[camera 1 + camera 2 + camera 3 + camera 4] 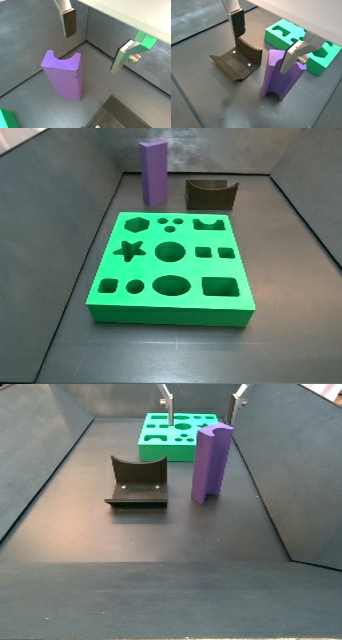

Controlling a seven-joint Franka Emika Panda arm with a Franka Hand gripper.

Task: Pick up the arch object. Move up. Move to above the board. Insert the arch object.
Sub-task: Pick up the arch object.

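The claw [264,42] hangs wide open above the arch object [278,75] and holds nothing. In a side view only the two finger tips [167,401] peek in at the top; the arm is cut off. The arch object [211,462] stands upright on the floor, just beside the dark fixture [138,482] and close to the board [177,436]. The board [171,268] is partly hidden behind it there. In a wrist view only small green bits [145,40] show.
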